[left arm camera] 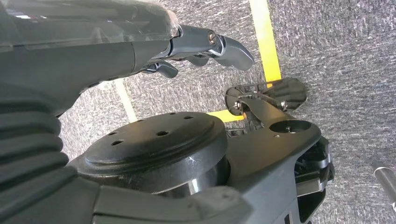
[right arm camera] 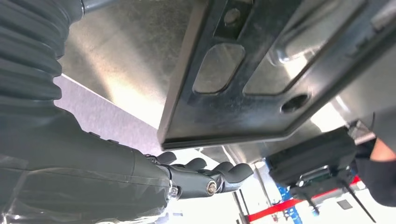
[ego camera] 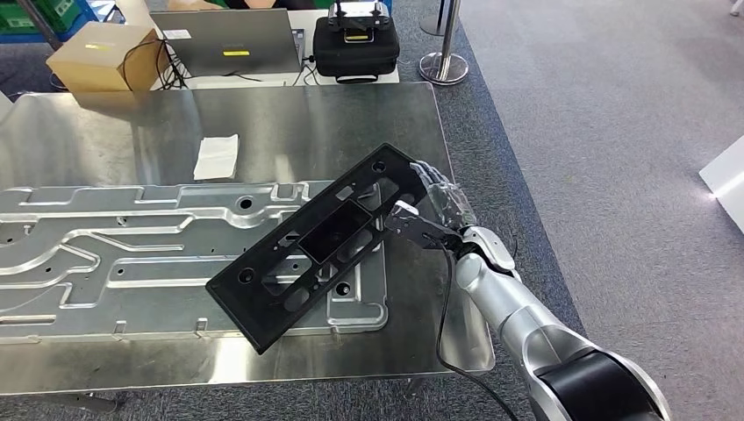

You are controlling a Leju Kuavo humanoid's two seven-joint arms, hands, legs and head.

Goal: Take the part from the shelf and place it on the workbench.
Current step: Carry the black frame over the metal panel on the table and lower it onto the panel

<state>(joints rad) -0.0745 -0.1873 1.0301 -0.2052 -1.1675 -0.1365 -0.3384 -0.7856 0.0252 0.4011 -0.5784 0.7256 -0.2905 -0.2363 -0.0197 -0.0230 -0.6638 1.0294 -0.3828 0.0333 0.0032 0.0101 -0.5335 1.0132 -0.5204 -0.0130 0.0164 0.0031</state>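
The right hand [ego camera: 430, 210] is open beside one end of the long black part [ego camera: 325, 241]. Its fingers are held out nearly straight beside the edge. The far end of the part lies on a big silver plate, which carries the weight. I think it could tip, twist or slide if the arm bumps it.

The part is flat and dark, not shiny, with many cut-out holes and a raised rim. It rests slantwise on the big silver plate [ego camera: 132, 254]. That plate is pale metal with grooves, ribs and small round holes. The black part could rock on its ribs, or scrape it. The desk top is smooth, shiny steel, so things may slide on it.

The left hand [left arm camera: 205, 46] hangs over grey carpet with its fingers extended and open, holding nothing.

Farther back lie a white folded cloth [ego camera: 217, 156], a brown cardboard box [ego camera: 105, 54], a grey laptop [ego camera: 237, 42] and a black case [ego camera: 355, 48].
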